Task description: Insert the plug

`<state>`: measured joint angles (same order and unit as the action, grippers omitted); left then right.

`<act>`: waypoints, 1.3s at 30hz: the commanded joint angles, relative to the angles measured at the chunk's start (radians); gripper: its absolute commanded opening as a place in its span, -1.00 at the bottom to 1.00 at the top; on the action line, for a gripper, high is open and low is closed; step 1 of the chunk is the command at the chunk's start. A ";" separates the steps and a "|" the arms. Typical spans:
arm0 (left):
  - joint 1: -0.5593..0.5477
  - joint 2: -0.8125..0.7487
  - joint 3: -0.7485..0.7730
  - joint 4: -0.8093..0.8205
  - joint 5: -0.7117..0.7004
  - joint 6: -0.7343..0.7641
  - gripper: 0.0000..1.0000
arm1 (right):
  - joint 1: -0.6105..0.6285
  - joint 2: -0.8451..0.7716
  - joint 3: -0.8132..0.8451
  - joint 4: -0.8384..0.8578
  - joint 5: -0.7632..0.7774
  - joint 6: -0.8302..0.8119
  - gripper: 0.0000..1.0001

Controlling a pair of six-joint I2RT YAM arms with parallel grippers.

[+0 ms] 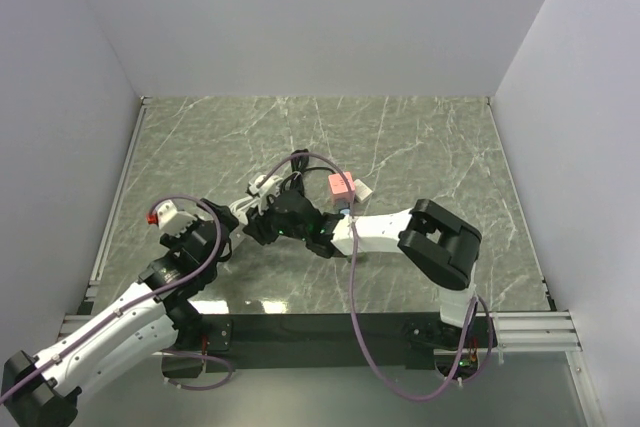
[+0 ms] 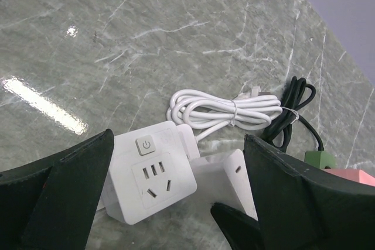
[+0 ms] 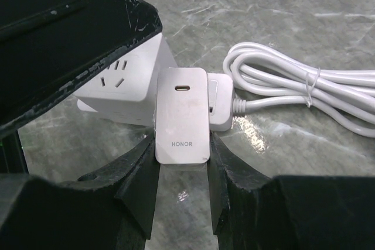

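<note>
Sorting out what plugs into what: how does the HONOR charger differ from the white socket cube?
The HONOR charger is a flat slab; the socket cube is blocky. The charger is clamped in the right gripper; the cube sits on the table between the fingers of the open left gripper. The charger shows one small port; the cube a power button and socket holes. Both are white.
</note>
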<state>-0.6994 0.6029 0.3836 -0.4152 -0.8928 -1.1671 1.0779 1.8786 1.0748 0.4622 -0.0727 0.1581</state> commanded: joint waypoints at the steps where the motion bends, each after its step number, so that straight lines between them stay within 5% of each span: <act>1: -0.006 -0.011 -0.009 -0.056 0.031 0.001 0.99 | 0.008 0.008 0.059 0.118 0.011 -0.015 -1.00; 39: -0.006 -0.031 -0.022 0.013 0.094 0.106 0.99 | 0.050 0.085 0.079 0.010 0.083 -0.118 -1.00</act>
<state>-0.7010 0.5751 0.3794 -0.4091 -0.8417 -1.0756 1.1130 1.9507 1.1141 0.4992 0.0177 0.0681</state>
